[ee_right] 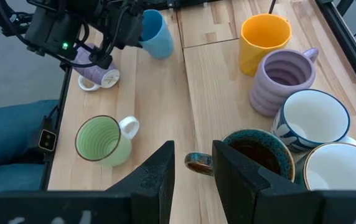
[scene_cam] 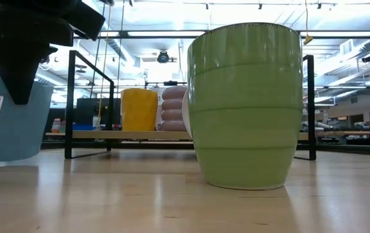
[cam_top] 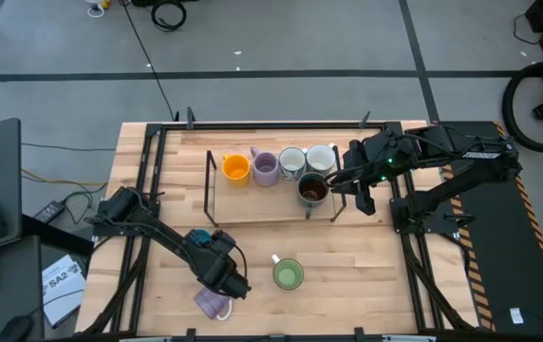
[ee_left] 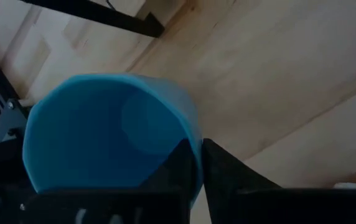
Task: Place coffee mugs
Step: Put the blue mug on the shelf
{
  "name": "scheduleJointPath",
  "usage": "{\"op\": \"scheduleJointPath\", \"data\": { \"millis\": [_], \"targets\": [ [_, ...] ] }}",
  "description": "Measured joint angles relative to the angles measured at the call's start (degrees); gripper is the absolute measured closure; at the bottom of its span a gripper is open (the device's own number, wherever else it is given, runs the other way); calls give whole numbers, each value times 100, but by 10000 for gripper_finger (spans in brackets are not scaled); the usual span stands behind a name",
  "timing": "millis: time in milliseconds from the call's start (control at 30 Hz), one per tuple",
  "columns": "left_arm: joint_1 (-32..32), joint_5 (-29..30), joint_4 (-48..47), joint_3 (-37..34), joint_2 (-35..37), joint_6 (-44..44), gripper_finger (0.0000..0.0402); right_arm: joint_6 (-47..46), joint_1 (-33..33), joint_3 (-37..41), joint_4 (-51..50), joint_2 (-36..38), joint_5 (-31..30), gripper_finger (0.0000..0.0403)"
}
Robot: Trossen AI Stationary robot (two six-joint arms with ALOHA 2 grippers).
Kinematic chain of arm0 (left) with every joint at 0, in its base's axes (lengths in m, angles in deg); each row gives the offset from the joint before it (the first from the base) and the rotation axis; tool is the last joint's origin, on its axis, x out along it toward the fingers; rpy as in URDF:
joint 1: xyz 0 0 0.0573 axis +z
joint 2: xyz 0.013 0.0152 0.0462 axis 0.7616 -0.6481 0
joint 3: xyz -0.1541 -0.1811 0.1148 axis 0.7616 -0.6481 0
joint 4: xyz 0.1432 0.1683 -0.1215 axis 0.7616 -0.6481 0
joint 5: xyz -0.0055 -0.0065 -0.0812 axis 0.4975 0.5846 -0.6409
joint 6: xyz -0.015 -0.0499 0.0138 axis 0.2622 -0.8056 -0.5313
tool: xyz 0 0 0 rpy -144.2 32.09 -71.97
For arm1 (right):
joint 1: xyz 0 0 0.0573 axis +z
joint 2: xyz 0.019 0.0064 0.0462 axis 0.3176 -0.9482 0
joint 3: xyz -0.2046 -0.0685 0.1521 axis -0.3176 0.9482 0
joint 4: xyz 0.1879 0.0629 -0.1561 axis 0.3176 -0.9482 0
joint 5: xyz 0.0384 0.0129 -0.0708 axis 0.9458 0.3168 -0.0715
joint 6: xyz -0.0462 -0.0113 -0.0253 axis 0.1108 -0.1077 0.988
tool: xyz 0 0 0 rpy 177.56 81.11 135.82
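Observation:
My left gripper (cam_top: 206, 250) is shut on a bright blue mug (ee_left: 103, 143), also seen in the right wrist view (ee_right: 156, 31). My right gripper (ee_right: 193, 163) stands open by a narrow gap, its fingers well above and to the right of the dark brown-teal mug (cam_top: 311, 189). That mug stands on a black-framed wooden rack (cam_top: 252, 204) in front of a row of orange (cam_top: 235, 167), lilac (cam_top: 265, 168), blue-patterned white (cam_top: 291, 161) and pale (cam_top: 321, 158) mugs. A green mug (cam_top: 288, 275) stands upright on the table. A second lilac mug (cam_top: 213, 304) lies on its side. My left gripper pinches the blue mug's wall at the rim (ee_left: 193, 134), one finger (ee_left: 175, 168) inside the mug and the other (ee_left: 228, 171) outside. The mug sits slightly tilted in the hold; I cannot tell whether its base touches the table.
The rack's black uprights (scene_cam: 72, 103) rise at its ends. Black rails (cam_top: 148, 180) run along the table's left and right sides. Bare wood lies between the green mug and the rack. The lilac mug lies close to the table's near edge.

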Motion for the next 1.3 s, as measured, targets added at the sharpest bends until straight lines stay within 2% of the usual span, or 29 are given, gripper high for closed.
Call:
{"op": "scheduleJointPath", "data": {
  "millis": [433, 700, 900, 1033, 1300],
  "targets": [
    [12, -317, -157, 122, 128, 76, 376, 0, 0, 0, 1, 7, 0, 290],
    [123, -290, -503, 1156, 127, 464, 376, 163, 0, -2, -9, 91, -1, 290],
    [310, -278, -486, 2106, 127, 672, 376, 196, 0, -2, -14, 186, -2, 290],
    [514, -63, -298, 2632, 127, 683, 376, 197, 0, -2, -11, 240, -20, 290],
    [1195, 55, 723, 2848, 120, 685, 376, 196, 0, -2, -13, 240, -20, 290]
  ]
}}
